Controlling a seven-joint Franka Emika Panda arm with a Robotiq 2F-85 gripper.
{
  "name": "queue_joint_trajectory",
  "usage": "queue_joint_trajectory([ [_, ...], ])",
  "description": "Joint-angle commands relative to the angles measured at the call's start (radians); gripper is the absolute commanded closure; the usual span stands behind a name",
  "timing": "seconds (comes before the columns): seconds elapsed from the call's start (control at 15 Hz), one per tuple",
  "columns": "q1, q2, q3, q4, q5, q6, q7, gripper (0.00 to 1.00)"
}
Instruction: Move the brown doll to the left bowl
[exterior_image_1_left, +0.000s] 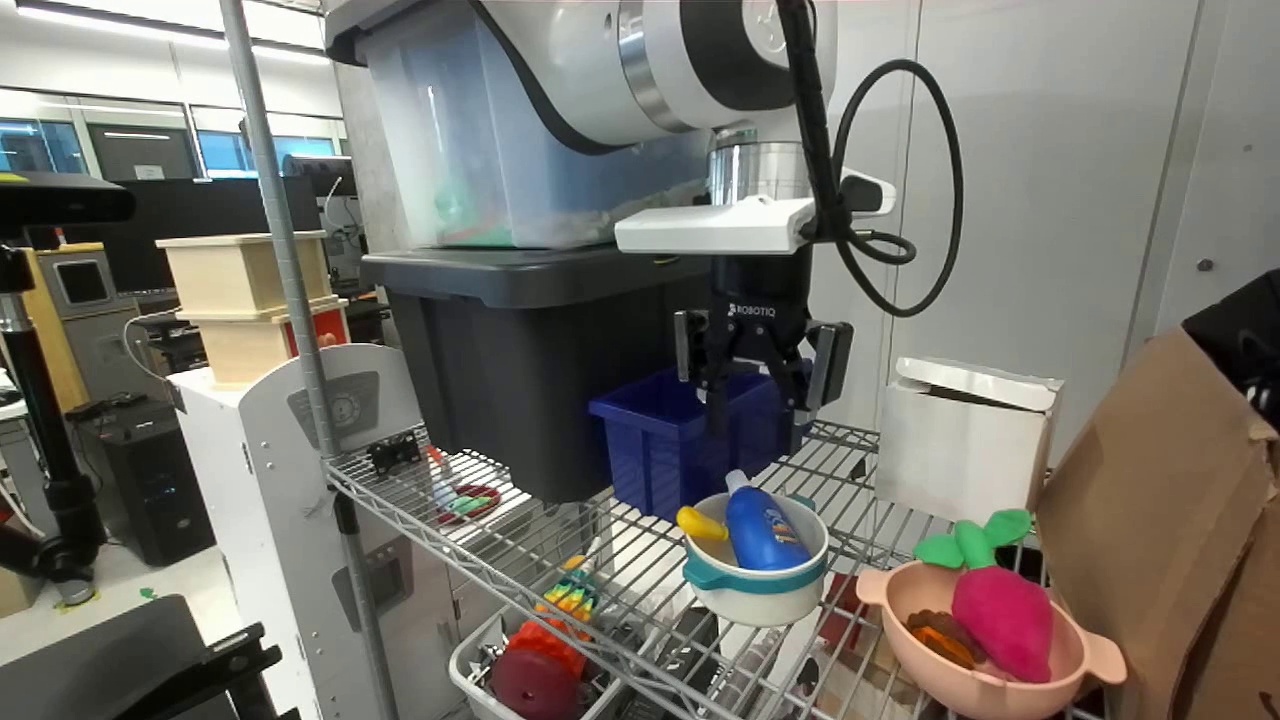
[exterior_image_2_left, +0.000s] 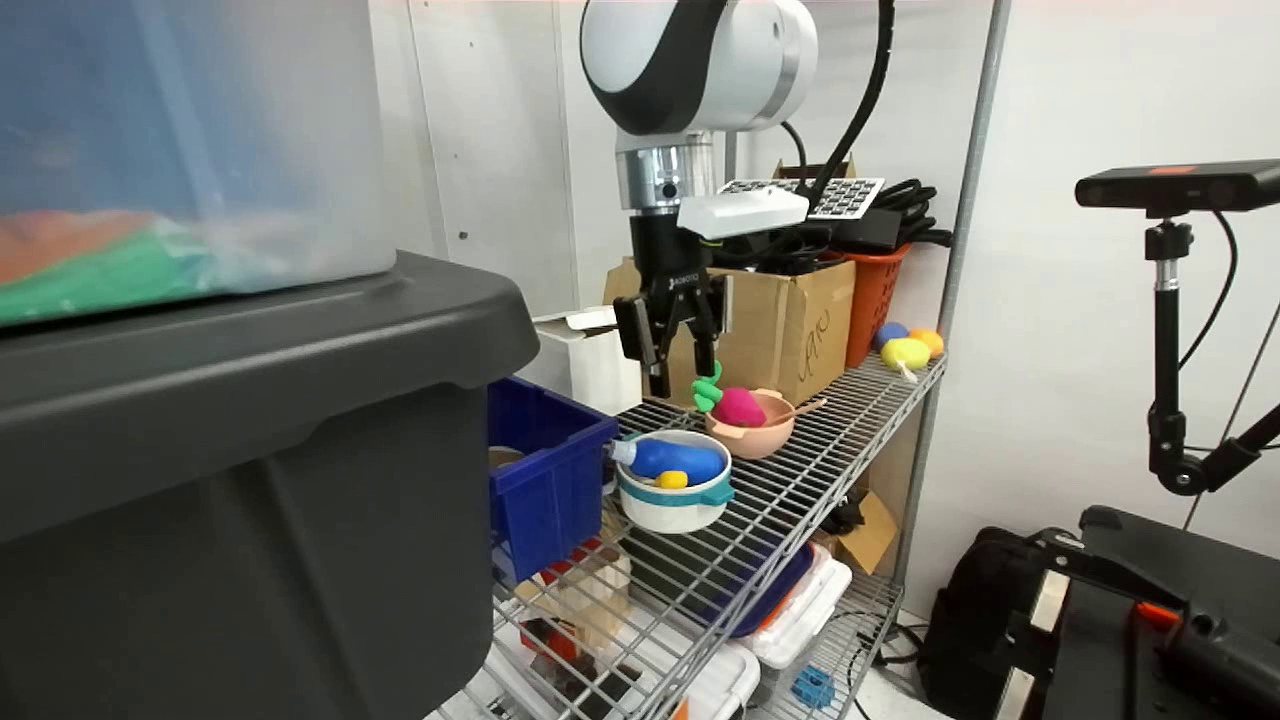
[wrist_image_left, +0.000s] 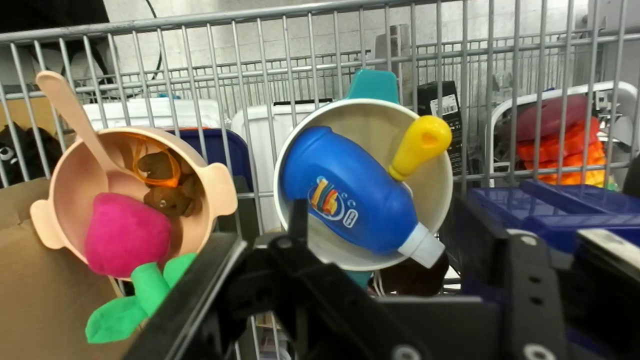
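Transfer outstanding, I judge: brown plush doll (wrist_image_left: 174, 197) in round salmon-pink bowl (wrist_image_left: 72, 182), left of wrist frame; round white-and-teal bowl (wrist_image_left: 380, 120) awaiting; black pincer (exterior_image_1_left: 756, 425) spread, empty.

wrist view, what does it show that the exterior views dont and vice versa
Only the wrist view: the dimple in the end of the yellow toy.
Only the exterior views: Panda arm, translucent storage tub, white cardboard box.
Shared: the end effector, the blue toy bottle in the white-and-teal bowl, the salmon-pink bowl; the brown doll in it shows in the wrist view and an exterior view.
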Motion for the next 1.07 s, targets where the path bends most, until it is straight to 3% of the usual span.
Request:
queue_joint_trajectory([
  [0.0, -0.004, -0.017, 0.002, -0.001, 0.011, -0.017, 0.01, 0.0],
  [1.0, -0.04, -0.04, -0.01, -0.041, 0.015, -0.009, 0.005, 0.0],
])
